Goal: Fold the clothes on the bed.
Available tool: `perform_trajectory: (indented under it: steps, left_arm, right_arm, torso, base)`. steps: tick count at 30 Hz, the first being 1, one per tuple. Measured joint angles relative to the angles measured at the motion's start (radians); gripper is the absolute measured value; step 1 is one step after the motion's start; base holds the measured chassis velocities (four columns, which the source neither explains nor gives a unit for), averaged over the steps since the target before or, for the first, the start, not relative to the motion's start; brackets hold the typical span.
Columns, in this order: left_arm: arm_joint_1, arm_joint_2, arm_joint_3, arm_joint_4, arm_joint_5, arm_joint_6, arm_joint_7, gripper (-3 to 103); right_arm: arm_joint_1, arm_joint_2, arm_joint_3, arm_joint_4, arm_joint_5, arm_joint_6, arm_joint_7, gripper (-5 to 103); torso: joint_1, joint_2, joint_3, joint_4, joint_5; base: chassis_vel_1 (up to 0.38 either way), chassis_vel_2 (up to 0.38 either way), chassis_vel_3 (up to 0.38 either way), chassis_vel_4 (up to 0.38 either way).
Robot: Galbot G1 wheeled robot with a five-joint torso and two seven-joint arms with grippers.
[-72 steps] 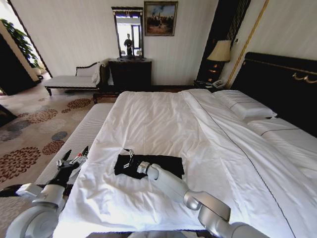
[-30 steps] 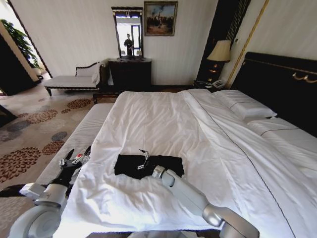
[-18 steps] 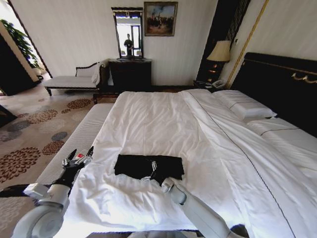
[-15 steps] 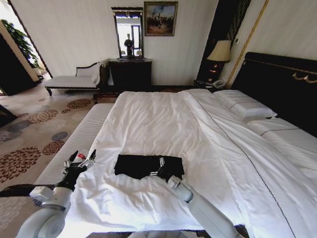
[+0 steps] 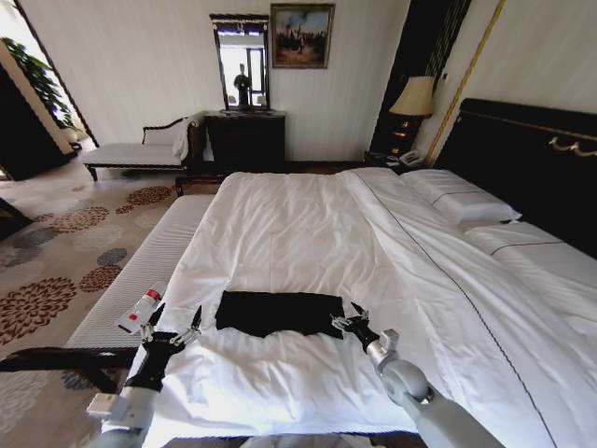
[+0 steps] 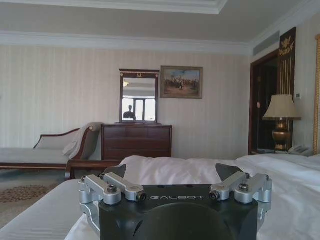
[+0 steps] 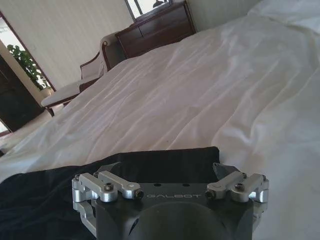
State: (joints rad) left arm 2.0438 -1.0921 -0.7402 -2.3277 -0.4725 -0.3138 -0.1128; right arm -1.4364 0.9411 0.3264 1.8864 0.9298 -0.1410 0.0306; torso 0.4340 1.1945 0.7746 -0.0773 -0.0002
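Black T-shirt [image 5: 278,313] lying as a flat folded band near the near edge of the bed [image 5: 308,233], right gripper [image 5: 347,322] splayed, empty at its right end, left gripper [image 5: 173,329] splayed, empty off its left; fold apparently between steps, next needing regrasp.

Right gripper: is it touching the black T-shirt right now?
Cannot tell. In the head view the right gripper sits open at the right edge of the folded black T-shirt, but no gap or contact shows plainly.

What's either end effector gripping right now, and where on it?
Nothing. Both are open: the right end effector sits at the T-shirt's right edge, the left end effector off its left side.
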Motion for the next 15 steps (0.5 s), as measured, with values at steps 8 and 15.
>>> perform_trajectory:
  steps: [8, 15]
  left_arm:
    - [0.16, -0.015, -0.016, -0.087, -0.008, -0.042, 0.028, 100]
    - [0.16, -0.02, 0.005, -0.084, 0.013, -0.034, 0.026, 100]
  right_arm:
    - [-0.019, 0.014, 0.095, -0.018, 0.273, -0.166, -0.073, 100]
    - [0.021, 0.036, 0.07, -0.096, 0.305, -0.19, -0.083, 100]
  torso:
    - [0.0, 0.0, 0.0, 0.0004, -0.0001]
    - [0.0, 0.0, 0.0, 0.0004, -0.0005]
  base:
    - [0.0, 0.0, 0.0, 0.0]
    - [0.0, 0.0, 0.0, 0.0]
